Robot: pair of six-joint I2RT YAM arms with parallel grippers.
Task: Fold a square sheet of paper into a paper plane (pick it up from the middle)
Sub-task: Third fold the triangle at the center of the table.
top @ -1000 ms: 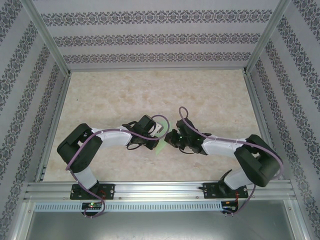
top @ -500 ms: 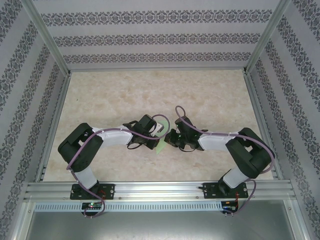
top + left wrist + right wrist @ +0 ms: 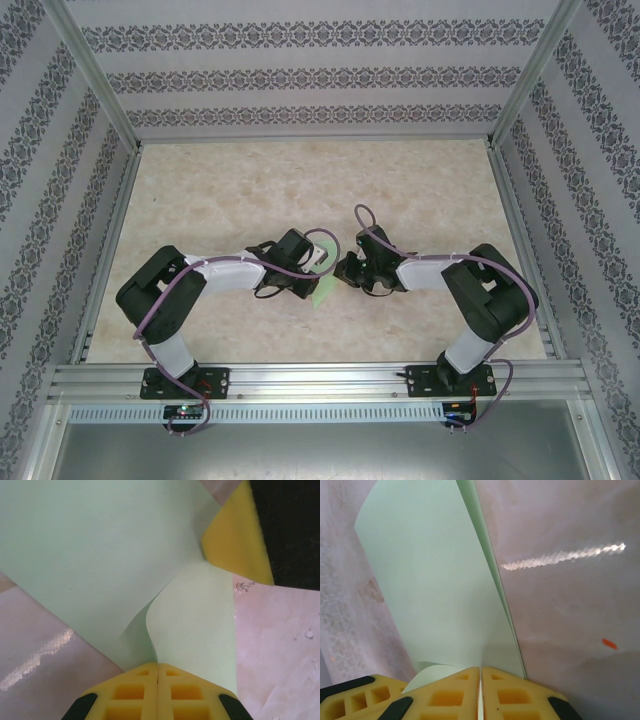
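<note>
Top external: over the last second the right arm draws its elbow in toward its base and its wrist shifts slightly toward the far side, while the left arm keeps its pose. The left gripper (image 3: 158,669) is clamped tight on the square sheet of paper (image 3: 90,550), and the right gripper (image 3: 480,672) rests its nearly closed fingertips on the same sheet close by. The sheet sits between the two wrists at the middle of the table (image 3: 300,180), bowed along a crease. Probably a fold is being pulled over, though from above the paper is mostly hidden. The crease is not yet pressed flat.
</note>
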